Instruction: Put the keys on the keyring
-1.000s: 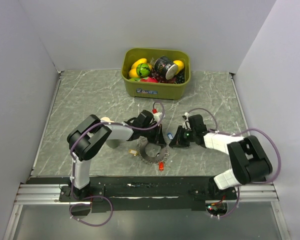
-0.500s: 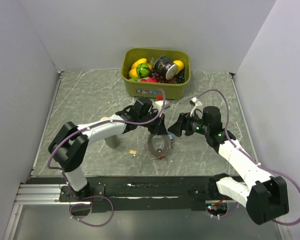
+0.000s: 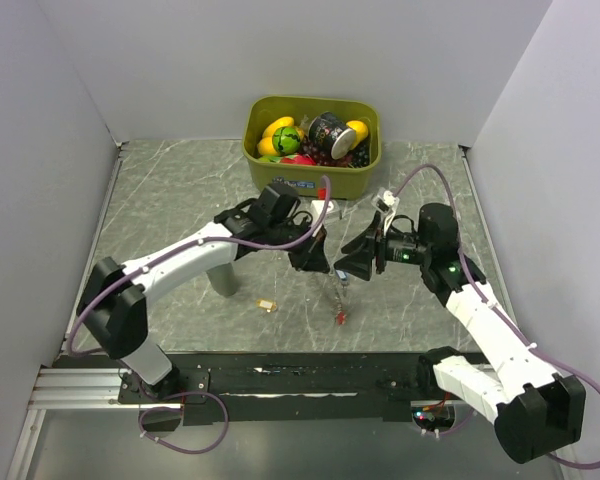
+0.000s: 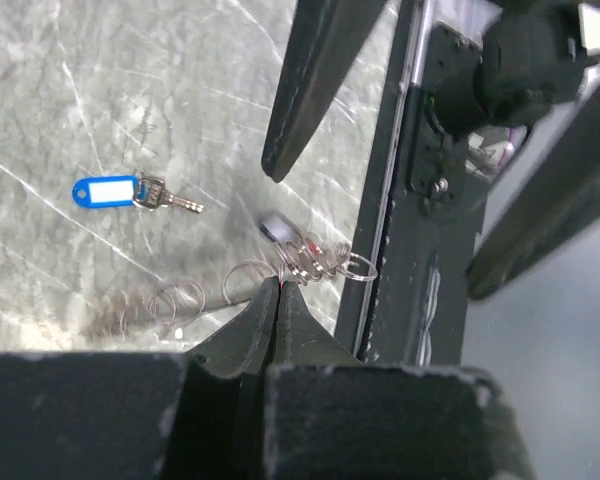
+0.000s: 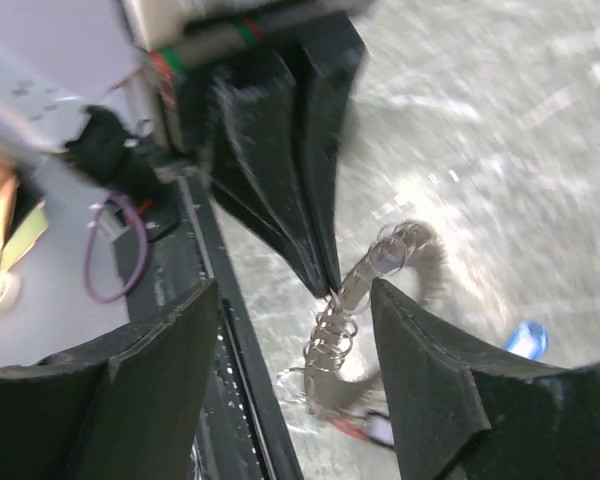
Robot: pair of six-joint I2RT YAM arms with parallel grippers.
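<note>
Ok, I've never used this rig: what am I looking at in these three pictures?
Two robot arms are bolted to a table. The wide picture looks down from above; the other two come from a camera on each wrist. The left arm has its jaws shut on the keyring; a red tag shows at the keyring's far end. The right arm faces it, jaws open, holding nothing. The blue key lies loose on the table. A green bin sits behind.

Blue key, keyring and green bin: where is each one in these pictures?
Blue key [image 4: 105, 190]: left wrist view, on its plastic tag.
Keyring [image 4: 172, 300]: left wrist view, on its wire rings.
Green bin [image 3: 325, 178]: top external view, on its front wall.
</note>
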